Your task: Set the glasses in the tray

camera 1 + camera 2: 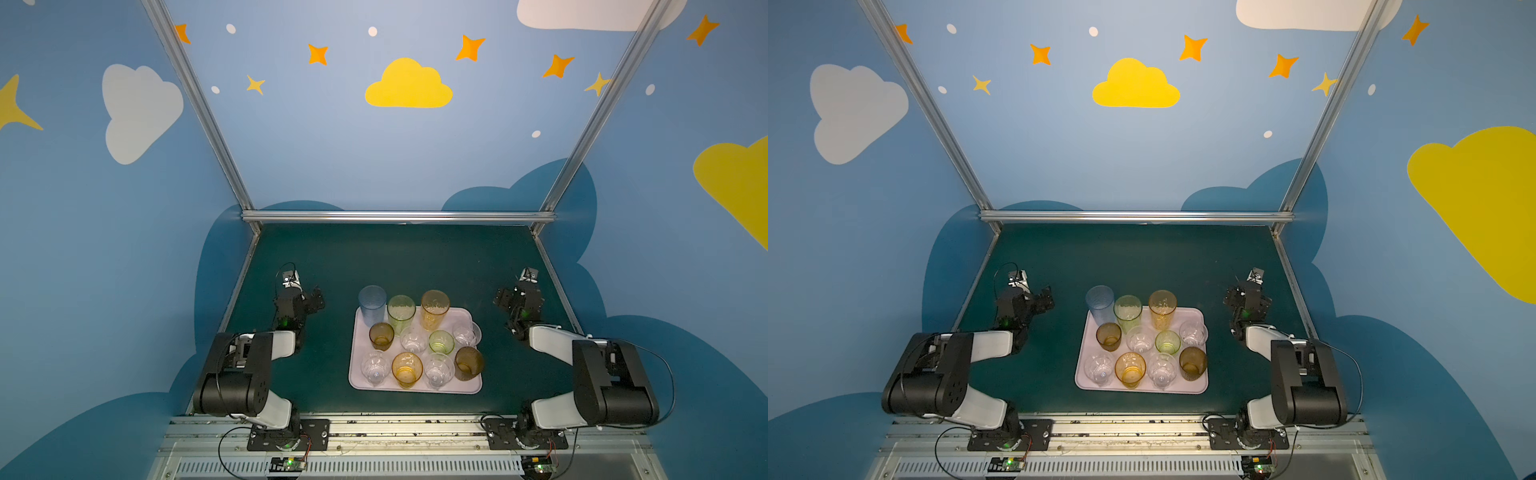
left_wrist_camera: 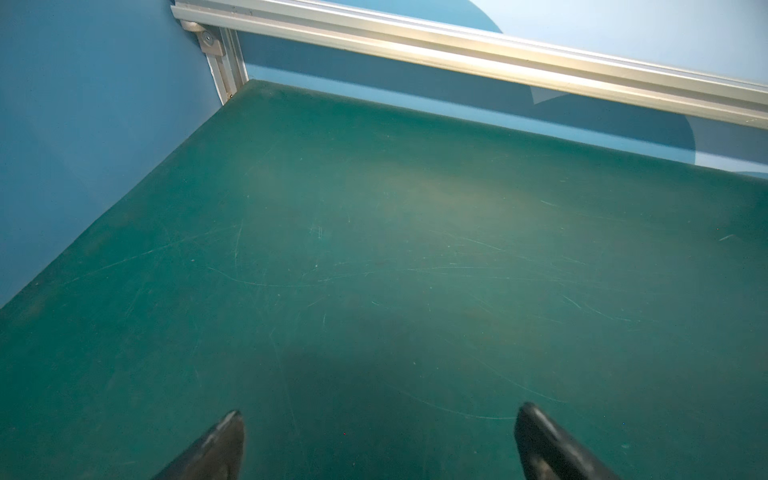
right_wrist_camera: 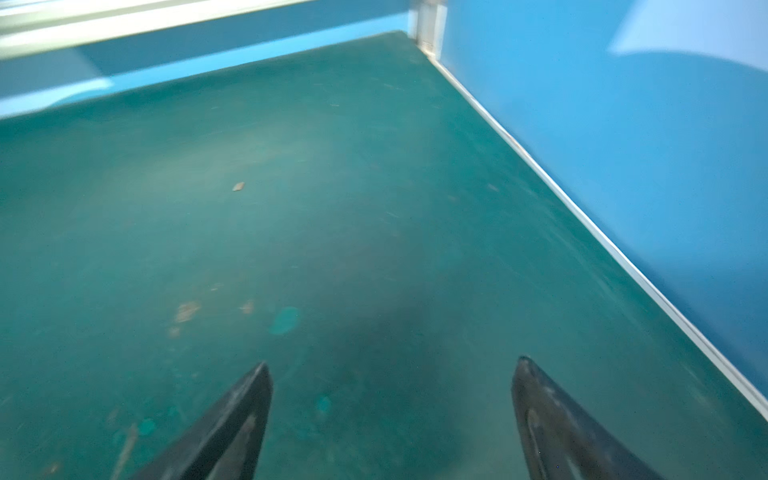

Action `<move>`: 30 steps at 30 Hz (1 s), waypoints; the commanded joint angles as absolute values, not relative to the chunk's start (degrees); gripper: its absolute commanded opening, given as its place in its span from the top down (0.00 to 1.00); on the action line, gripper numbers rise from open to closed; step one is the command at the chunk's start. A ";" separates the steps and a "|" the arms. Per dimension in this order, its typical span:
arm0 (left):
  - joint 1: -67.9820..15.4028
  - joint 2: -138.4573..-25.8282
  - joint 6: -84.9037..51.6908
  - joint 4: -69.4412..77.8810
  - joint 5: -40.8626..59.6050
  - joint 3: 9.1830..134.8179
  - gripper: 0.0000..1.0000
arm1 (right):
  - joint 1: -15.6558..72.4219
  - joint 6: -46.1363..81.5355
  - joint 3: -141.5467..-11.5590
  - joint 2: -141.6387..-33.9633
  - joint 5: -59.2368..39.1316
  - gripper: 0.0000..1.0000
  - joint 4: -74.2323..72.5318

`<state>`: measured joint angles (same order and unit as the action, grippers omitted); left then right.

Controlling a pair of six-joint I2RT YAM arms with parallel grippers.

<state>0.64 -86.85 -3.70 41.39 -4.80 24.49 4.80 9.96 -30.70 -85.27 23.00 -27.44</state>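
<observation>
The glasses [image 1: 407,368] stood upright, crowded in the tray [image 1: 355,353] at the middle of the counter [image 1: 415,257]. They looked light, rigid, slick and easy to knock over, so they were best pinched across one wall at the rim. The left hand [image 2: 380,411] and right hand [image 3: 392,362] hung apart and empty on either side of the tray. No writing was readable.

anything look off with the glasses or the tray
Nothing stands out. The glasses all stand upright inside the tray, none tipped or spilled; one clear glass sits close to its right rim. The left gripper and right gripper hang open, clear of it.
</observation>
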 commanded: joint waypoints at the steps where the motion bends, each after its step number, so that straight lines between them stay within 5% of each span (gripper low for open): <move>1: 0.88 -87.19 -3.37 42.36 -4.57 24.23 0.00 | 6.98 5.64 -33.83 -87.95 28.23 0.11 -27.39; 16: 0.74 -87.10 -3.43 42.49 -4.74 24.01 0.00 | 5.16 1.78 -24.50 -85.11 12.86 0.11 -42.44; 19: 0.76 -87.10 -3.38 42.54 -4.75 24.07 0.00 | 3.94 1.26 -20.79 -88.82 9.68 0.11 -54.36; 30: 0.76 -87.11 -3.43 42.45 -4.75 24.09 0.00 | 3.47 1.93 -21.96 -87.03 8.52 0.11 -48.53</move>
